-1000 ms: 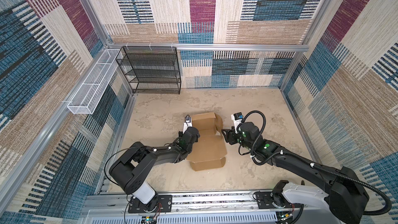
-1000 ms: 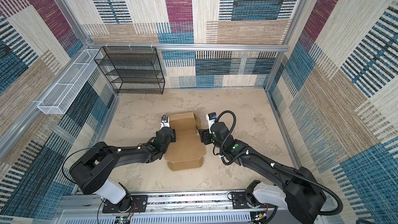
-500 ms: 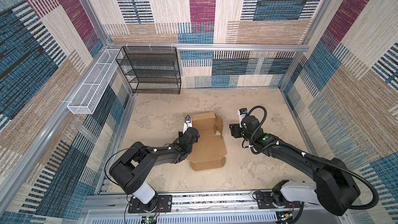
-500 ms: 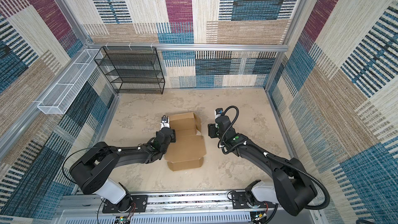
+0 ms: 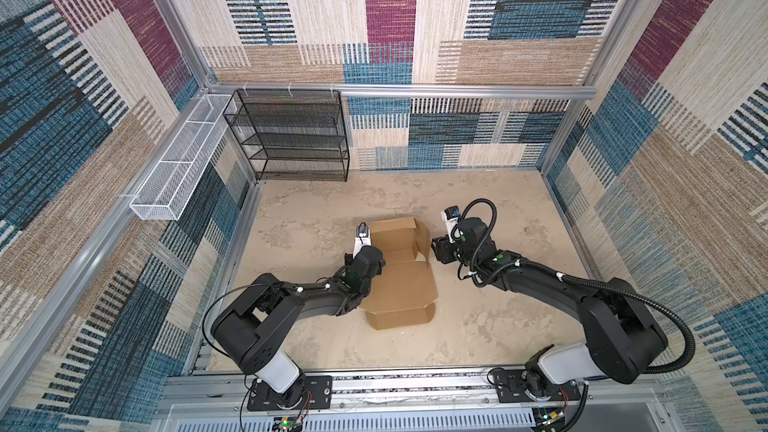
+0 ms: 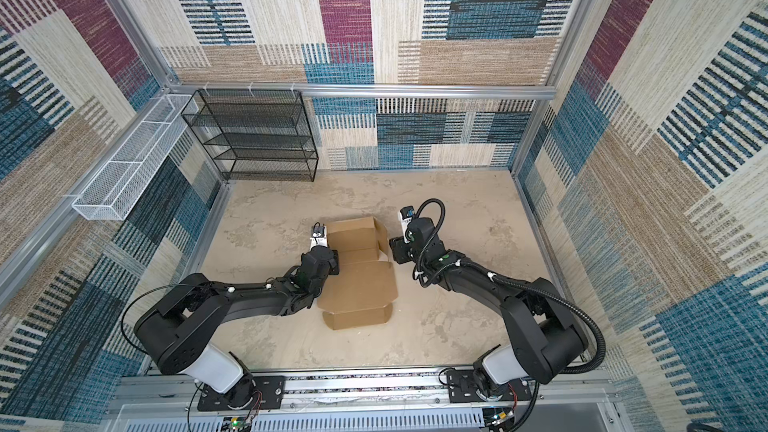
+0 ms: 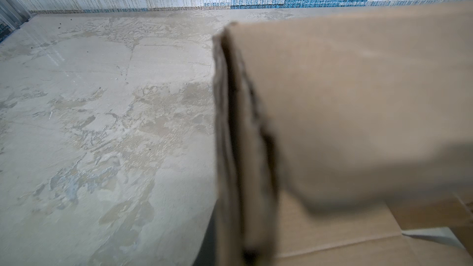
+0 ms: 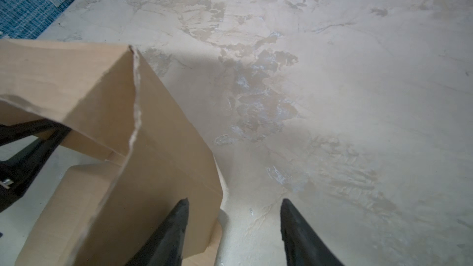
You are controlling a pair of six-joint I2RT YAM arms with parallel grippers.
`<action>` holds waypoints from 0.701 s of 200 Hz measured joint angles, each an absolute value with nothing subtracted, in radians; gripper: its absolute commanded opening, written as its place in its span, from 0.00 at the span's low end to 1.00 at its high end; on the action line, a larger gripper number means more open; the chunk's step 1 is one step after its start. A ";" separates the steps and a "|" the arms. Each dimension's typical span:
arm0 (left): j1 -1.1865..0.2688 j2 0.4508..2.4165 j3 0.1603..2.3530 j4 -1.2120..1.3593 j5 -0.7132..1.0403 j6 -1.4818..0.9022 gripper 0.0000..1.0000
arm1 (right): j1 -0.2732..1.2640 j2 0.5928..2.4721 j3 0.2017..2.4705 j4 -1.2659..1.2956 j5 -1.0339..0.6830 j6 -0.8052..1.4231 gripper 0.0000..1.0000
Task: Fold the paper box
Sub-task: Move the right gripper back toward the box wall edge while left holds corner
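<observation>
Left claw (image 5: 379,263) pinches paper box (image 5: 405,288) wall — right claw (image 8: 234,202) spread alongside

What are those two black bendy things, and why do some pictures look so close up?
They are two robot arms: the left arm and the right arm. Each ends in a claw for pinching. Two pictures look down from above on everything. The other two come from little cameras on the arms' wrists, so they sit very close. On the sandy table lies a half-folded cardboard box. The left claw is shut, and seems to pinch the box wall on its side, though the grip itself is hidden. The right claw is open beside a raised flap, holding nothing.
</observation>
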State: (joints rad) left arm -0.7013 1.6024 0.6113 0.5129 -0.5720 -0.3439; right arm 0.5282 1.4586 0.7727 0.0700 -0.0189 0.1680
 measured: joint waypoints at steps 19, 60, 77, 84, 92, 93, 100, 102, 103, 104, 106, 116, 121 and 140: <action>-0.702 1.603 0.611 0.513 -0.572 -0.344 0.00 | 0.531 1.460 0.773 0.075 -0.049 0.156 0.58; -0.703 1.609 0.612 0.522 -0.573 -0.344 0.00 | 0.564 1.473 0.785 0.085 -0.089 0.129 0.58; -0.705 1.611 0.612 0.526 -0.574 -0.344 0.00 | 0.578 1.484 0.788 0.089 -0.097 0.124 0.58; -0.706 1.612 0.612 0.527 -0.577 -0.344 0.00 | 0.584 1.491 0.792 0.089 -0.098 0.122 0.58; -0.707 1.612 0.612 0.527 -0.577 -0.344 0.00 | 0.589 1.500 0.798 0.089 -0.097 0.122 0.58; -0.707 1.612 0.612 0.527 -0.577 -0.344 0.00 | 0.590 1.502 0.800 0.089 -0.098 0.122 0.58; -0.708 1.613 0.612 0.527 -0.578 -0.344 0.00 | 0.594 1.510 0.805 0.091 -0.097 0.122 0.58; -0.708 1.613 0.612 0.527 -0.579 -0.344 0.00 | 0.595 1.512 0.807 0.092 -0.097 0.122 0.58; -0.708 1.613 0.612 0.527 -0.579 -0.344 0.00 | 0.596 1.514 0.808 0.093 -0.097 0.122 0.58; -0.708 1.613 0.612 0.528 -0.579 -0.344 0.00 | 0.597 1.515 0.809 0.093 -0.097 0.122 0.58; -0.709 1.613 0.612 0.528 -0.579 -0.344 0.00 | 0.597 1.517 0.810 0.093 -0.097 0.122 0.58; -0.709 1.613 0.612 0.529 -0.580 -0.344 0.00 | 0.601 1.530 0.818 0.096 -0.097 0.122 0.58; -0.709 1.613 0.611 0.529 -0.580 -0.344 0.00 | 0.603 1.536 0.820 0.101 -0.097 0.122 0.58; -0.710 1.613 0.610 0.534 -0.577 -0.344 0.00 | 0.606 1.550 0.823 0.118 -0.094 0.122 0.57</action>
State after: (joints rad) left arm -0.7105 1.6135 0.6102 0.5339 -0.5774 -0.3443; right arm 0.6064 1.5501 0.8234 0.1181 -0.0944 0.1223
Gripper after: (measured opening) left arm 0.075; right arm 0.575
